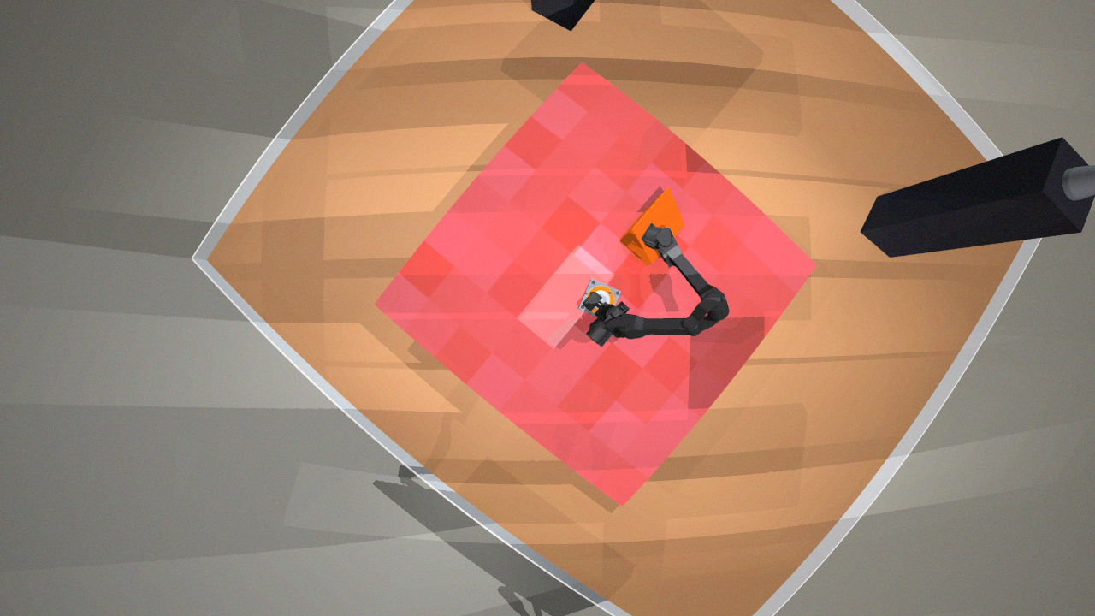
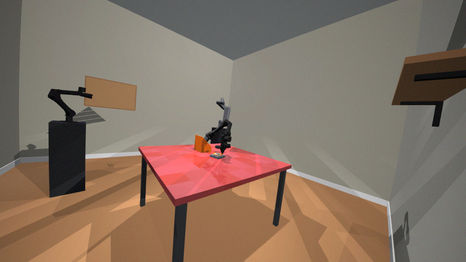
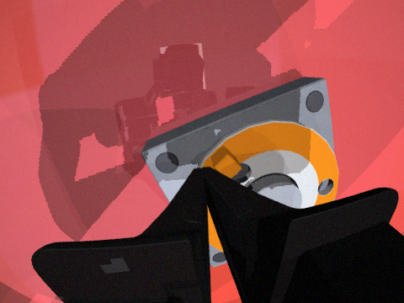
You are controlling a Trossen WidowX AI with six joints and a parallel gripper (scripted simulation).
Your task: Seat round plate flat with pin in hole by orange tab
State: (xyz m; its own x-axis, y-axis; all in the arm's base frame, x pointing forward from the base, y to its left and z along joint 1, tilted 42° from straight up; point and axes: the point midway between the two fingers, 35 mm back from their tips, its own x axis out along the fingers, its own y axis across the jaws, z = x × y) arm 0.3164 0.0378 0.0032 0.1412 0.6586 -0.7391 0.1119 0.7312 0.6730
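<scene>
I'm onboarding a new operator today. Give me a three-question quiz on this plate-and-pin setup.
1. True or false: the gripper is wide open.
2. The base under the round plate is which color: A) gray, B) green, C) blue?
3. Fill in: the base rests on a ____ table.

Key: 1. False: it is shut, holding nothing, its tips over the plate. 2. A. 3. Red.
</scene>
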